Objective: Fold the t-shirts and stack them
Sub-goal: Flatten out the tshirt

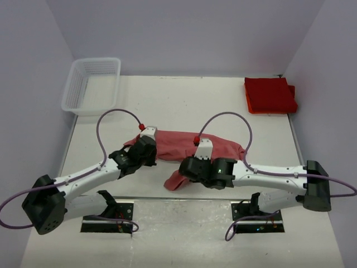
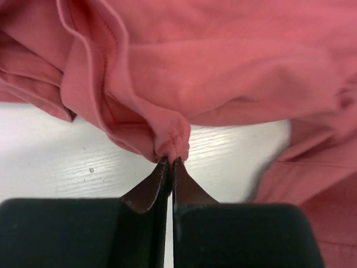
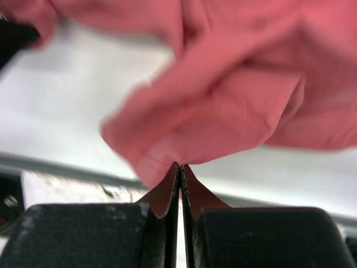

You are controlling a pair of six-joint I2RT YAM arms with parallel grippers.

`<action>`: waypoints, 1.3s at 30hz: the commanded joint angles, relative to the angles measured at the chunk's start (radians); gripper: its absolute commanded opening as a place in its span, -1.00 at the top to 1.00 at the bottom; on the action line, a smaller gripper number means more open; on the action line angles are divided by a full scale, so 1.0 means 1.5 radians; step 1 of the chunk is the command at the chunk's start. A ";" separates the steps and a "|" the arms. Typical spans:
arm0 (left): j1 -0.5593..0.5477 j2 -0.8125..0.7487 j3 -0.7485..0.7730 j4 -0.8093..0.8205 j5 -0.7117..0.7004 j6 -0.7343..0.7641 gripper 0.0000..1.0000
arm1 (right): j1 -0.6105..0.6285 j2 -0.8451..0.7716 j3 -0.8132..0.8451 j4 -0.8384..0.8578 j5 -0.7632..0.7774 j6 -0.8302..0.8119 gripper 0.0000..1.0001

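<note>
A faded salmon-red t-shirt (image 1: 178, 144) lies crumpled across the middle of the table, one end trailing toward the near edge. My left gripper (image 1: 146, 147) sits at its left end, shut on a bunched fold of the cloth (image 2: 234, 61); the closed tips (image 2: 170, 160) pinch that fold just above the white table. My right gripper (image 1: 188, 167) is at the shirt's near lower part, shut on a stitched hem of the cloth (image 3: 234, 106), with its tips (image 3: 181, 166) pressed together. Brighter red t-shirts (image 1: 270, 95), folded flat, lie stacked at the far right corner.
A white mesh basket (image 1: 92, 85) stands at the far left corner. Pale walls close in the table on the left, back and right. Both arm bases and their cables sit along the near edge.
</note>
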 commanded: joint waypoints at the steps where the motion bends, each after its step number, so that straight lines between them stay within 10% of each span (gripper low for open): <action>1: -0.010 -0.079 0.079 0.002 -0.043 0.010 1.00 | -0.079 -0.002 0.114 -0.080 0.129 -0.218 1.00; 9: 0.019 -0.064 0.355 -0.164 -0.175 0.062 1.00 | -0.332 -0.032 0.318 0.016 0.083 -0.597 1.00; 18: 0.112 0.013 0.605 -0.302 -0.251 0.093 1.00 | -0.486 0.038 0.620 0.018 0.000 -0.781 1.00; 25: 0.133 -0.002 0.795 -0.360 -0.295 0.166 1.00 | -0.506 0.068 0.886 -0.059 -0.012 -0.857 1.00; 39: 0.132 -0.128 0.904 -0.285 -0.227 0.281 1.00 | -0.489 -0.081 1.044 -0.094 -0.153 -0.899 1.00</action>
